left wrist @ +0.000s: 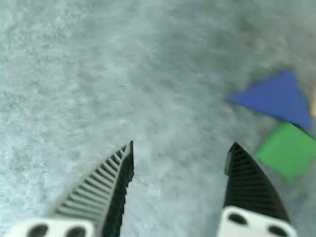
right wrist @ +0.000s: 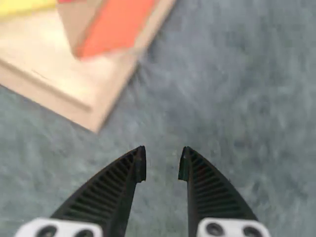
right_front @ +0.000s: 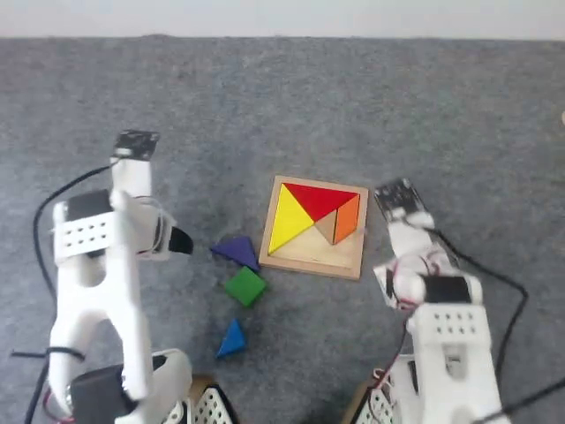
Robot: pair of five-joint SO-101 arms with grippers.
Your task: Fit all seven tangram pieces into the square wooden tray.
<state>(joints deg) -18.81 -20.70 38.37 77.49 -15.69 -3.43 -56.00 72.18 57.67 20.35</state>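
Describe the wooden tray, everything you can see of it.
The wooden tray is square, made of pale wood with a low raised rim. It lies flat on the grey carpet, turned slightly askew. Inside sit a yellow triangle, a red triangle and an orange piece, packed toward its far half. The near strip of its floor is bare. The right tool hovers off one corner, not touching it.

1. Soft, even light falls from above over the grey carpet (right_front: 424,115) around the wooden tray (right_front: 311,256); the scene is moderately bright.
2. A thin, faint shadow hugs the tray's outer edges on the carpet.
3. The green square (right_front: 244,286) and blue triangle (right_front: 231,339), beside the tray, cast small, soft shadows.
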